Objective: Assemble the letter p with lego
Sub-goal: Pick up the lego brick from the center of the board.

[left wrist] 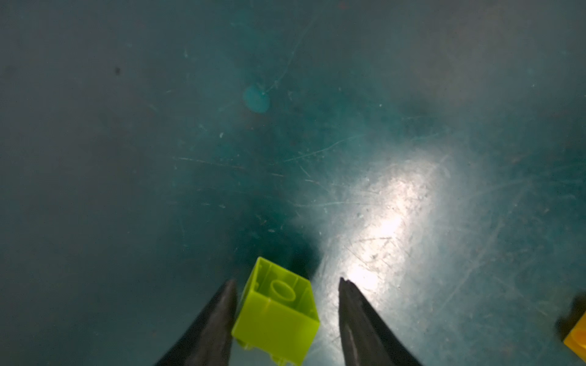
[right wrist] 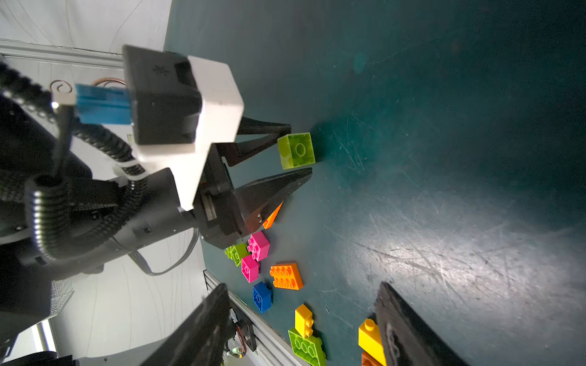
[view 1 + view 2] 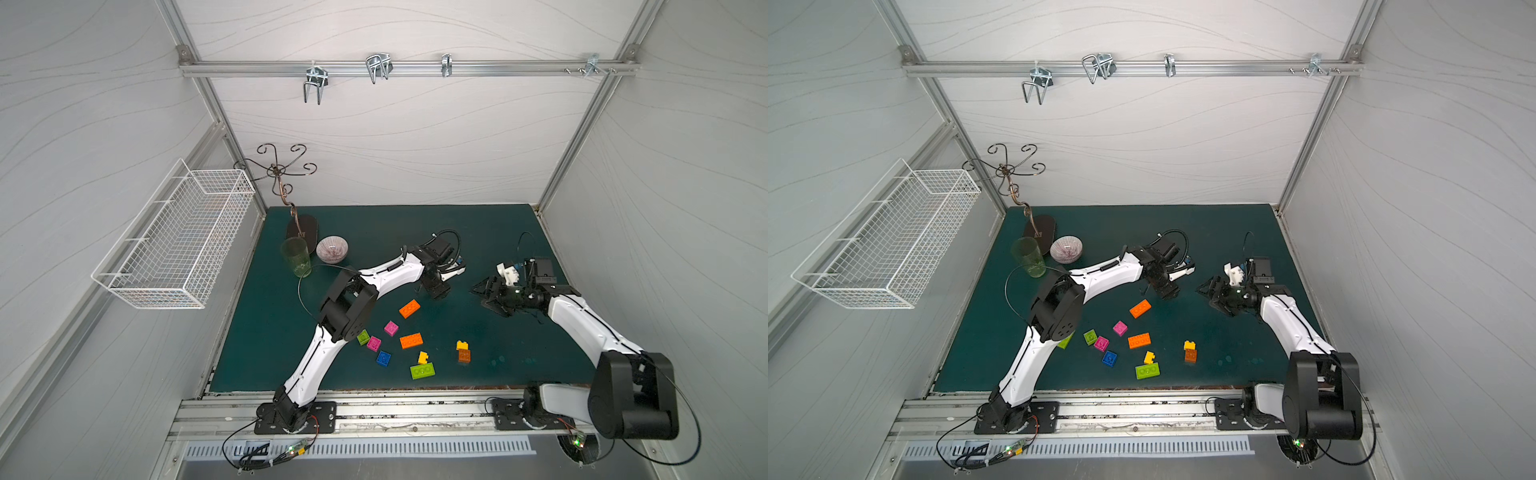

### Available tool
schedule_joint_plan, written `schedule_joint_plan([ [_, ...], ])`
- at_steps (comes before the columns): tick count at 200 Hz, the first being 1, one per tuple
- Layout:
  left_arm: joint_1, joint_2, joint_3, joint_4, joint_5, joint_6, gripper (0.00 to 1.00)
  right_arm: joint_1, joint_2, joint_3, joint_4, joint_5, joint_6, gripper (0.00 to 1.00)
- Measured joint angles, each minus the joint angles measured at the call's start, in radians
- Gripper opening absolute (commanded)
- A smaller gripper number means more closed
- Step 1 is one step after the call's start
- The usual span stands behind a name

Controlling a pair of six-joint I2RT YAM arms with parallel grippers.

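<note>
While the right pincer gapes, the open left pincer straddles one lime brick well away from two magenta.

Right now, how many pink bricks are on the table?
2. One pink brick lies near an orange brick; the other pink brick sits beside a small green brick. The left arm might hide more.

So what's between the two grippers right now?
Nothing: in both top views only bare green mat separates the left gripper from the right gripper.
</note>
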State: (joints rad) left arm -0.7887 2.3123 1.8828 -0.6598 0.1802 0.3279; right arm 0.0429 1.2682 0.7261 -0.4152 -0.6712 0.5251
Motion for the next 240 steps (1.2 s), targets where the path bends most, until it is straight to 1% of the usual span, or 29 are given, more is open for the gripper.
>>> schedule_joint_plan([
  [8, 0.0, 0.0, -0.002, 0.0, 0.0, -0.002, 0.61, 0.0, 0.005, 0.0, 0.001, -0.002, 0.0, 0.75],
  [24, 0.0, 0.0, -0.015, 0.006, 0.0, -0.006, 0.62, -0.001, 0.013, 0.0, 0.007, -0.009, 0.0, 0.75],
  [57, 0.0, -0.014, -0.068, 0.017, -0.008, -0.012, 0.61, -0.002, 0.025, 0.0, 0.017, -0.022, 0.0, 0.75],
  [80, 0.001, -0.037, -0.113, 0.035, -0.011, -0.016, 0.57, -0.002, 0.026, 0.0, 0.02, -0.024, 0.0, 0.76],
  [107, 0.003, -0.053, -0.14, 0.044, -0.011, -0.019, 0.56, -0.002, 0.026, -0.001, 0.026, -0.028, 0.0, 0.75],
  [111, 0.003, -0.053, -0.14, 0.045, -0.011, -0.021, 0.57, -0.002, 0.026, -0.002, 0.027, -0.028, 0.0, 0.76],
  [121, 0.003, -0.053, -0.14, 0.048, -0.011, -0.021, 0.64, -0.002, 0.027, -0.004, 0.029, -0.03, 0.0, 0.76],
  [128, 0.003, -0.053, -0.14, 0.051, -0.011, -0.021, 0.68, -0.002, 0.027, -0.006, 0.031, -0.03, 0.0, 0.76],
  [159, 0.008, -0.053, -0.138, 0.058, -0.019, -0.006, 0.71, -0.002, 0.027, -0.008, 0.032, -0.037, 0.0, 0.76],
  [186, 0.011, -0.049, -0.113, 0.053, -0.019, 0.022, 0.7, -0.002, 0.027, -0.008, 0.032, -0.037, -0.002, 0.76],
  [201, 0.011, -0.042, -0.087, 0.043, -0.018, 0.037, 0.66, -0.002, 0.027, -0.008, 0.032, -0.037, -0.002, 0.76],
  [226, 0.011, -0.023, -0.041, 0.029, -0.014, 0.059, 0.56, -0.002, 0.027, -0.008, 0.033, -0.038, -0.002, 0.76],
  [240, 0.011, -0.014, -0.03, 0.024, -0.011, 0.063, 0.55, -0.002, 0.027, -0.008, 0.034, -0.039, -0.002, 0.76],
])
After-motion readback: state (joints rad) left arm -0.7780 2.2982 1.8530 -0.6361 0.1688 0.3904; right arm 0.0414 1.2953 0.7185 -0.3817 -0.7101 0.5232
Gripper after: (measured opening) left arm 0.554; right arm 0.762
